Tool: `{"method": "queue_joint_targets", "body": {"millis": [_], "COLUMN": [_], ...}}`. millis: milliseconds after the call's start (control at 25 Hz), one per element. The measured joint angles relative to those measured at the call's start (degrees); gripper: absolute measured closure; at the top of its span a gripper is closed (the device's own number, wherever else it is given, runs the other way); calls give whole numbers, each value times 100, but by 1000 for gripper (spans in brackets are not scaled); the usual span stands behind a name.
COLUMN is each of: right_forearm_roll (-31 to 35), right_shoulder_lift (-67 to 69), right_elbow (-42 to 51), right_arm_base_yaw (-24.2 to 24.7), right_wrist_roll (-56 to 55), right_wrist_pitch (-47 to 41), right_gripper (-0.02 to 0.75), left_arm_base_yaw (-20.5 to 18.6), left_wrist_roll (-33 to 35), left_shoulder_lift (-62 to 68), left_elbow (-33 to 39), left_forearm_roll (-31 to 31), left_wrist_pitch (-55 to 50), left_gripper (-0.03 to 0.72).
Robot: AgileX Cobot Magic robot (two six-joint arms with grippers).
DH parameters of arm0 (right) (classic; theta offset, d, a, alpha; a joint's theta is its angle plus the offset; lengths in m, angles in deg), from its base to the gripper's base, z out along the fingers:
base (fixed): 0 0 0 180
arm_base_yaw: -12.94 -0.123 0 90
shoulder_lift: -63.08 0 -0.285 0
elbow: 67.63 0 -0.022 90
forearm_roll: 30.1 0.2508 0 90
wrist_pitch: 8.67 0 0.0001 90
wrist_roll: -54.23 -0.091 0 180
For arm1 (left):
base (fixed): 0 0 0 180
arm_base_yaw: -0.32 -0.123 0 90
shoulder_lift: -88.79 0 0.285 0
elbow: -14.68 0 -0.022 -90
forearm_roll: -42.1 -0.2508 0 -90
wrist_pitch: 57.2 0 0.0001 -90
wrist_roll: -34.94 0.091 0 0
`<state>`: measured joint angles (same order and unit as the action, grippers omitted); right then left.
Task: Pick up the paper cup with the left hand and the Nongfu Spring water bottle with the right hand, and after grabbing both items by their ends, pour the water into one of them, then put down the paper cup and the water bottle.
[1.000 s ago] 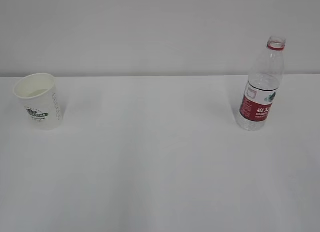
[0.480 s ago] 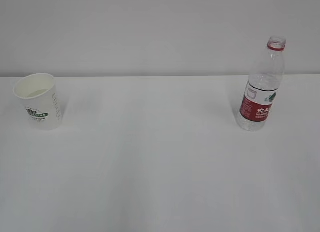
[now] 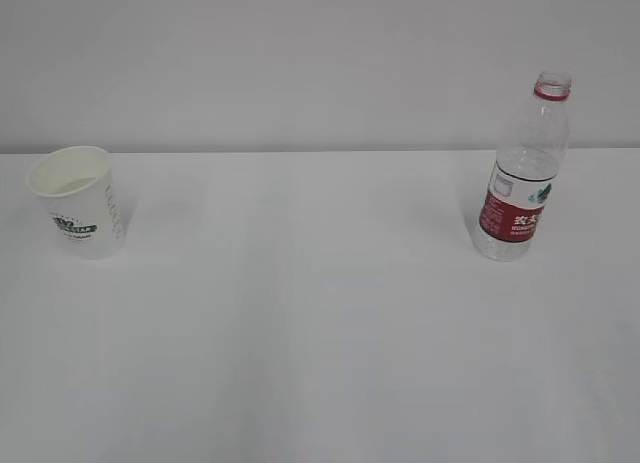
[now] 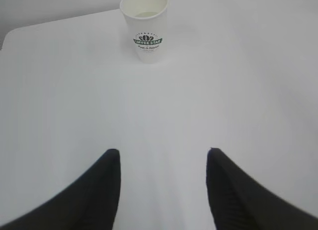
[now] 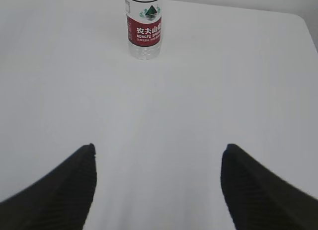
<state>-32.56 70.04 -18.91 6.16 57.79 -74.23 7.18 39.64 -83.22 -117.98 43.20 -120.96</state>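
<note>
Both hands' fingers [image 4: 107, 190] [image 5: 74, 190] stand apart and empty, well short of paper cup [image 4: 145, 25] and bottle [image 5: 144, 24].

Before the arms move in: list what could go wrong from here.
1. The bottle is tall, uncapped and stands upright; a glancing touch from the open right hand could tip it and spill.
2. The cup is light and near the table's left edge; the left hand might push it off.

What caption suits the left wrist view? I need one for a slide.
Open left gripper facing an upright paper cup standing apart on the white table, nothing held.
</note>
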Motion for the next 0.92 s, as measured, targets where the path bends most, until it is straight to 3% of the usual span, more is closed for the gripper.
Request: {"method": "queue_joint_targets", "body": {"millis": [920], "right_forearm_roll": [0], "right_shoulder_lift": [0], "right_elbow": [0], "right_arm_base_yaw": [0], "right_wrist_roll": [0], "right_wrist_pitch": [9], "right_gripper": [150], "left_arm_base_yaw": [-37], "left_wrist_roll": [0], "left_shoulder_lift": [0], "left_elbow": [0], "left_forearm_roll": [-9], "left_wrist_pitch": [10], "left_gripper": [291]}}
